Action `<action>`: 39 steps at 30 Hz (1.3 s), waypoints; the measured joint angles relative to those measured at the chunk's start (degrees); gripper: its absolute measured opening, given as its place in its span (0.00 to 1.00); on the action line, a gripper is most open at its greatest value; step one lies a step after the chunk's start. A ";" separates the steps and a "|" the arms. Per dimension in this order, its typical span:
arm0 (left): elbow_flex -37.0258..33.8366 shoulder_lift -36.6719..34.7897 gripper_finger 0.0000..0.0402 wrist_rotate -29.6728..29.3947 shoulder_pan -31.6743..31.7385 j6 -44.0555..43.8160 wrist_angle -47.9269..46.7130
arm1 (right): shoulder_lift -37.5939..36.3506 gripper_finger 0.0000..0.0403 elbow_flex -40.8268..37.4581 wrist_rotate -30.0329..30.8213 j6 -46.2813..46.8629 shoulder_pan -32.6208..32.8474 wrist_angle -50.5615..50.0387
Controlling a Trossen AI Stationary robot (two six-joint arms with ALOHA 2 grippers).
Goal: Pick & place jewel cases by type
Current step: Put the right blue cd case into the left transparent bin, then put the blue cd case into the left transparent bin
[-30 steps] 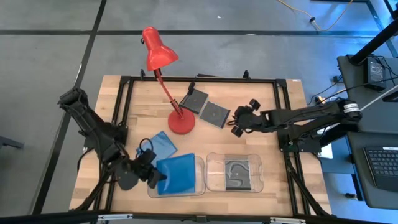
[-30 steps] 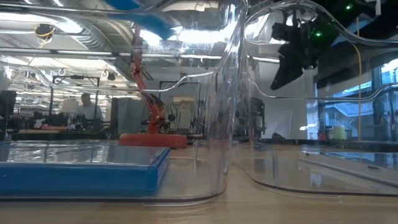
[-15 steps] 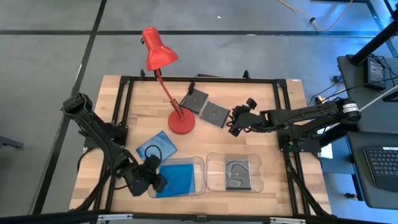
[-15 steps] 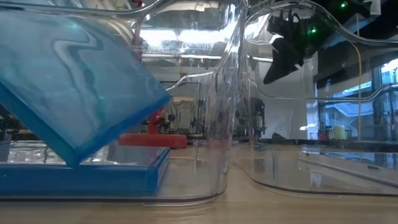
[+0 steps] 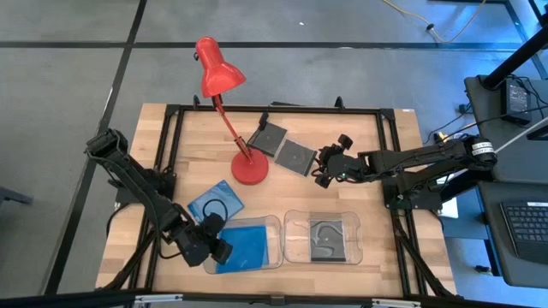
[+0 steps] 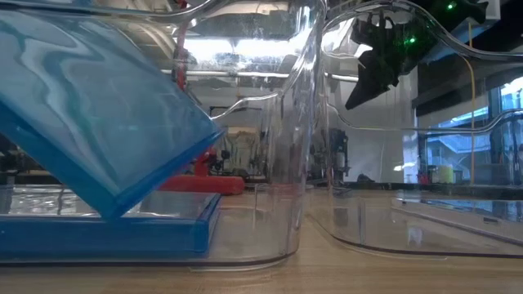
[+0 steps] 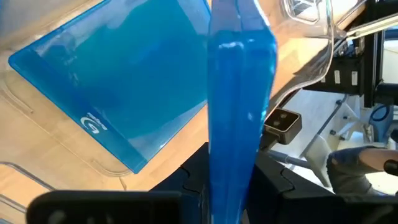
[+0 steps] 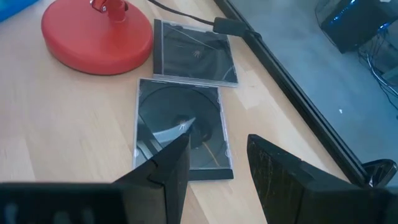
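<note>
My left gripper [image 5: 214, 249], lower left of the high view, is clamped on a blue case [image 6: 98, 122] by its edge. It's tilted, one corner down on another blue case [image 5: 248, 248] lying flat in the left clear tray [image 5: 276, 224]. A third blue case [image 5: 216, 204] sits on the worktop [image 5: 188, 145] just up-left of that tray, w/ a black cable over it. The right tray [image 5: 355, 224] has one dark case [image 5: 325, 238] flat in it.

My right gripper [image 5: 325, 171], mid-right of the frame, has its fingers parted and nothing in them, hovering just beside two dark cases [image 8: 180, 127] [image 8: 194, 59] near the red lamp base [image 5: 249, 170]. Blue ones are see-thru, dark ones look smoky grey/black.
</note>
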 joint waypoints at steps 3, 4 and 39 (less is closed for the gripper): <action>0.00 0.00 0.18 0.07 0.00 0.00 -0.01 | 0.00 0.40 0.00 0.02 -0.12 0.00 0.00; 0.00 0.00 0.18 0.07 0.00 0.00 -0.01 | 0.00 0.40 0.00 0.00 -0.12 -0.01 0.00; 0.02 -4.44 0.33 15.62 2.53 -3.53 -12.34 | 0.00 0.40 0.00 0.00 -2.50 0.00 0.09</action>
